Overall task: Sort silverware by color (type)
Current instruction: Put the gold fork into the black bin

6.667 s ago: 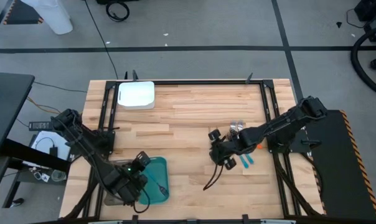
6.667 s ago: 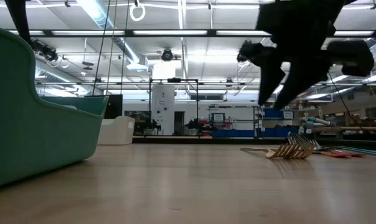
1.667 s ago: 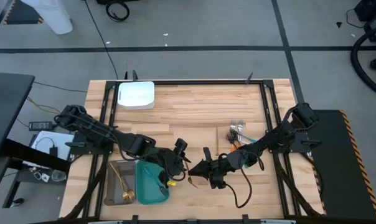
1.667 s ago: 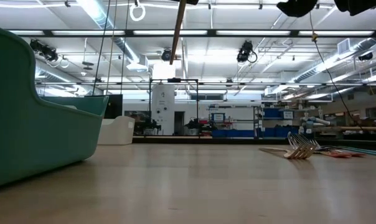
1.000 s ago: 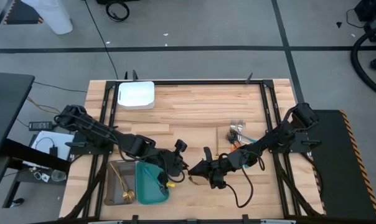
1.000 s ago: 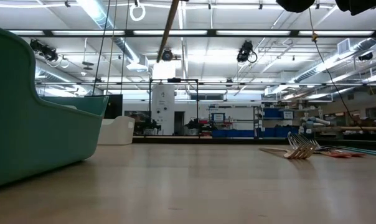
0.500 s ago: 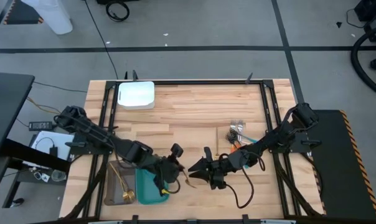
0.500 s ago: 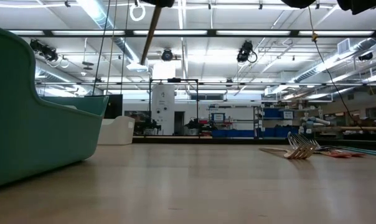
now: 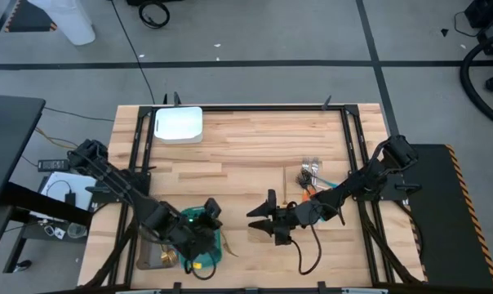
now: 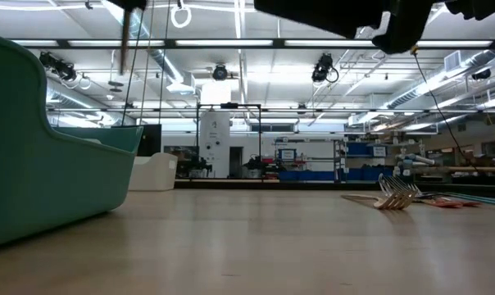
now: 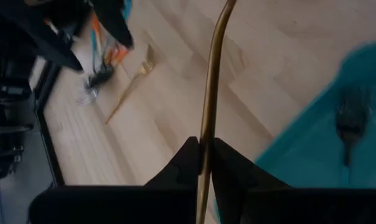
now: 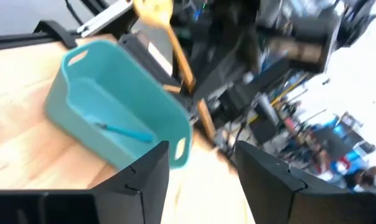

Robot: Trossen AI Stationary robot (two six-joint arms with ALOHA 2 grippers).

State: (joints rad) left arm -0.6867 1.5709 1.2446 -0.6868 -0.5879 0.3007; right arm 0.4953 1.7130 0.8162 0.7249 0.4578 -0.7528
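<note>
Left gripper [image 9: 199, 243] swung back over teal tray [image 9: 215, 242], clamped on gold utensil [image 11: 211, 99], shaft upright; grey tray [image 9: 148, 257] just beside; right gripper [image 9: 259, 219] jaws apart, empty

A slim gold utensil [image 11: 211, 93] is pinched between the shut fingers of the left claw [image 11: 202, 163], raised off the worktop [image 9: 255, 155] at the edge of the teal tray [image 9: 199, 237]. A dark fork [image 11: 348, 121] lies inside that tray, with a teal-blue handle [image 12: 121, 130]. Near the right edge of the worktop, a cluster of forks [image 9: 310, 170] lies with orange [image 9: 306, 193] and teal-blue [image 9: 326, 186] pieces; one gold fork [image 11: 131, 91] lies apart from it.
</note>
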